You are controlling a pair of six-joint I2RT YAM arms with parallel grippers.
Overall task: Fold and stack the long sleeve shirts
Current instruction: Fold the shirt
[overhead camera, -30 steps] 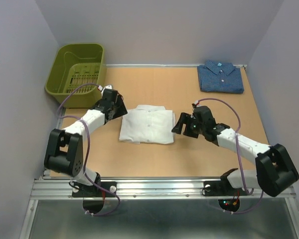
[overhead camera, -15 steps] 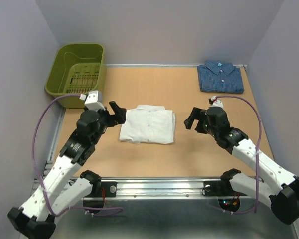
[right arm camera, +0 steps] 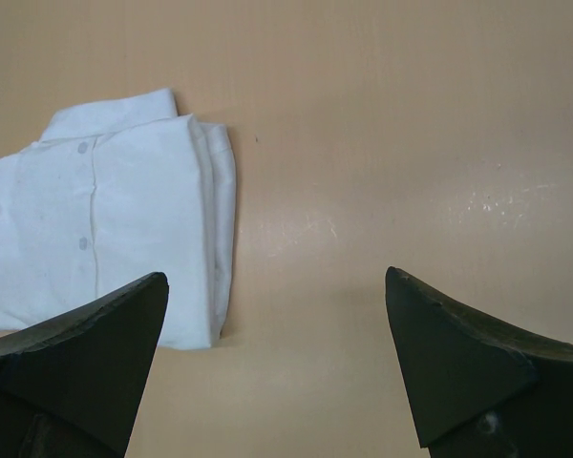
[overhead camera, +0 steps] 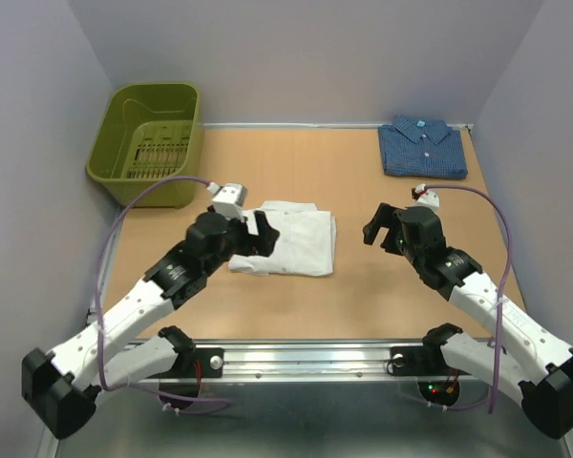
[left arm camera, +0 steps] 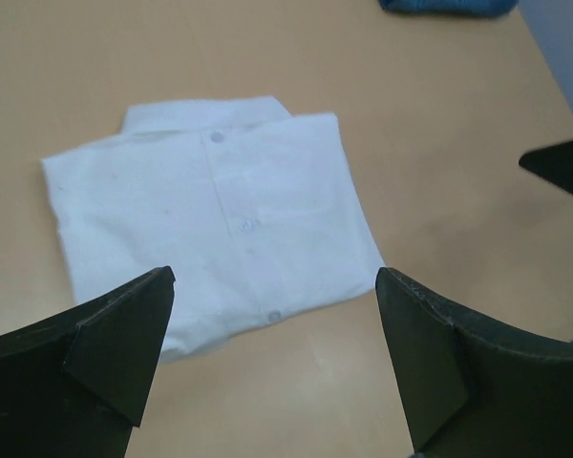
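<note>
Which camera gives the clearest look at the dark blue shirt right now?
The top external view: the dark blue shirt lies there whole, folded, collar showing, in the far right corner. The left wrist view catches only a sliver of it at its top edge; the right wrist view does not show it.

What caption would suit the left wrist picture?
Open left gripper poised above a folded white shirt on the table.

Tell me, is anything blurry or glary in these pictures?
Top external: even light, sharp, no harsh shadows. Left wrist: the black left fingers loom soft-edged near the lens; the folded white cloth shirt is blurrier. Right wrist: pale glare streaks on the tan wooden table.
</note>
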